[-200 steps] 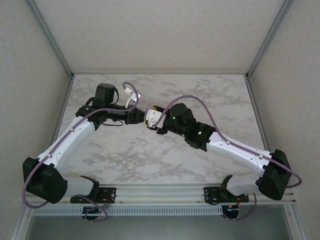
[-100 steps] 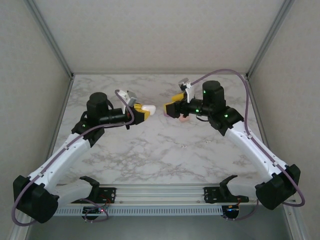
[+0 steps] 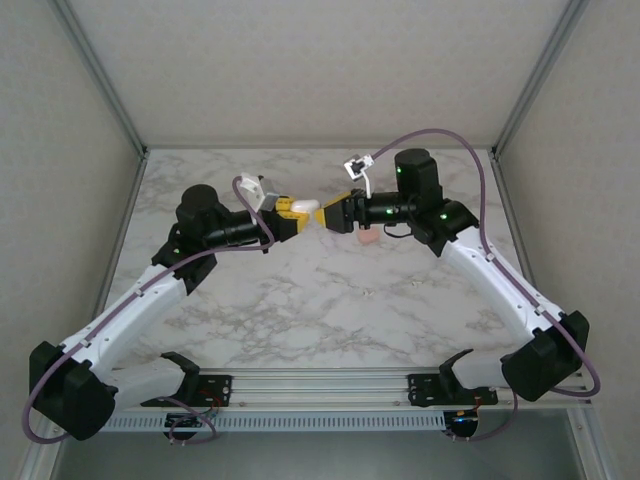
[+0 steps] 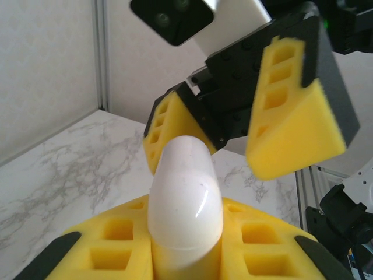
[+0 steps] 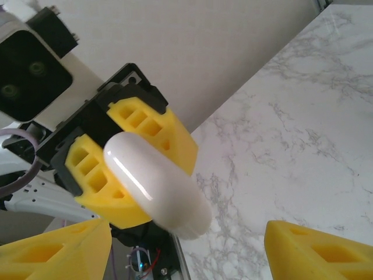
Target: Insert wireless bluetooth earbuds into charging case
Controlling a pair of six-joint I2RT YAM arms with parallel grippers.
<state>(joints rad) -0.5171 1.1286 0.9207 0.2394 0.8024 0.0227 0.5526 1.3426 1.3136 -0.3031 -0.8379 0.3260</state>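
Observation:
My left gripper (image 3: 293,218) is shut on a white pill-shaped case (image 3: 306,206), held above the table with its rounded end pointing right. In the left wrist view the case (image 4: 185,192) stands up between my yellow foam pads (image 4: 116,245). My right gripper (image 3: 332,214) faces it, open, with its pads (image 4: 294,116) on either side of the case's tip, not touching. The right wrist view shows the case (image 5: 156,184) between the left gripper's pads (image 5: 148,125), above my own spread fingertips (image 5: 58,254). A small pink-orange piece (image 3: 368,240) lies on the marble; bud or case, I cannot tell.
The marble table (image 3: 300,310) is walled by grey panels with metal posts (image 3: 100,75) at the back corners. A purple cable (image 3: 450,145) loops over the right arm. The arm bases sit on a rail (image 3: 320,385) at the near edge.
A second ago both grippers were together at the centre. They drew apart, the left keeping the white case, and now the open right gripper has moved left to the case's tip.

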